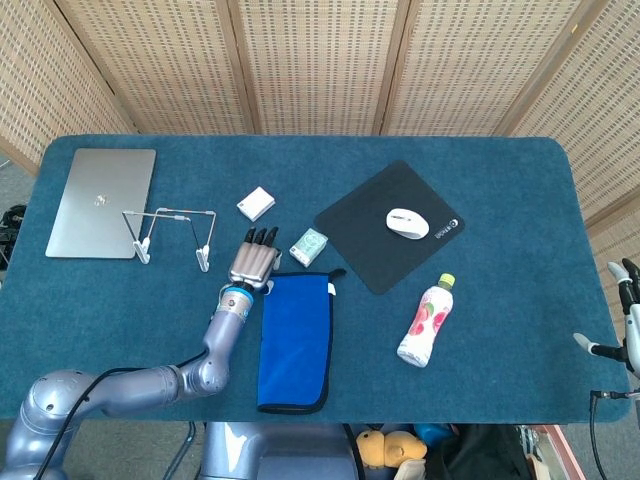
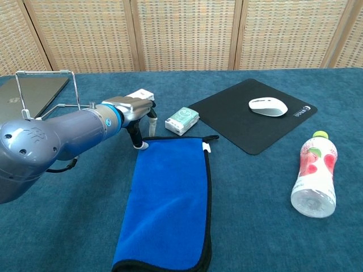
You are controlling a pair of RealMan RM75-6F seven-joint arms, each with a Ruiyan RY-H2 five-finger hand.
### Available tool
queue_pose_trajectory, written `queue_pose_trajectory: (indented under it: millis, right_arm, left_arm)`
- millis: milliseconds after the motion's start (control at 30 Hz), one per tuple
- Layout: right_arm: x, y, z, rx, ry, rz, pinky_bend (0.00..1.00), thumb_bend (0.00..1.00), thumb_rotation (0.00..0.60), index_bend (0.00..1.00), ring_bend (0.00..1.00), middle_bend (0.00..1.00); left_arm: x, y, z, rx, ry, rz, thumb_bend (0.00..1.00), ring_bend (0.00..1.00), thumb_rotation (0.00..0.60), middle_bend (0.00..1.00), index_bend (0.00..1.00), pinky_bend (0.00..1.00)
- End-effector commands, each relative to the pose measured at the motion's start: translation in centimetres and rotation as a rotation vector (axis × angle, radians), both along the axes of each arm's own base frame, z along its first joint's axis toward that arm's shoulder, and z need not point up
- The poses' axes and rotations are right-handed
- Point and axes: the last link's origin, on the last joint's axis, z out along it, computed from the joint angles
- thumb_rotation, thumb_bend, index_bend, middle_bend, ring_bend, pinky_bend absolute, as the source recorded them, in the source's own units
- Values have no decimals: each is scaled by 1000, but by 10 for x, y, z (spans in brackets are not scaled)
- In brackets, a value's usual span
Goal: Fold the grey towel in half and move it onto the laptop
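Towel (image 1: 296,340), folded, long axis toward the mouse pad (image 1: 388,225).

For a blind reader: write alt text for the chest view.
The left robot hand is down at the far-left corner of a folded blue towel on a blue table. Behind lie a mouse on a black pad and a laptop, and to the right a bottle on its side.

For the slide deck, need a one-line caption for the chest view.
Left hand is down at the far left corner of the blue towel, fingers pointing down; laptop sits far left.
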Motion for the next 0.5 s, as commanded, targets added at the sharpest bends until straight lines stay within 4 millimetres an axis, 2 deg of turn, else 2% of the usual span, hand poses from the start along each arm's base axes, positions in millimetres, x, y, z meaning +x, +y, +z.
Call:
queue_pose_trajectory:
  millis: [33, 500]
  right_arm:
    - [0, 0, 0, -1, 0, -1, 0, 0, 600, 0, 0, 0]
    - [0, 0, 1, 0, -3, 2, 0, 0, 600, 0, 0, 0]
  left_arm:
    - [0, 0, -2, -6, 3, 3, 318, 0, 600, 0, 456, 0]
    - [-3, -2, -9, -30, 9, 26, 324, 0, 600, 0, 462, 0]
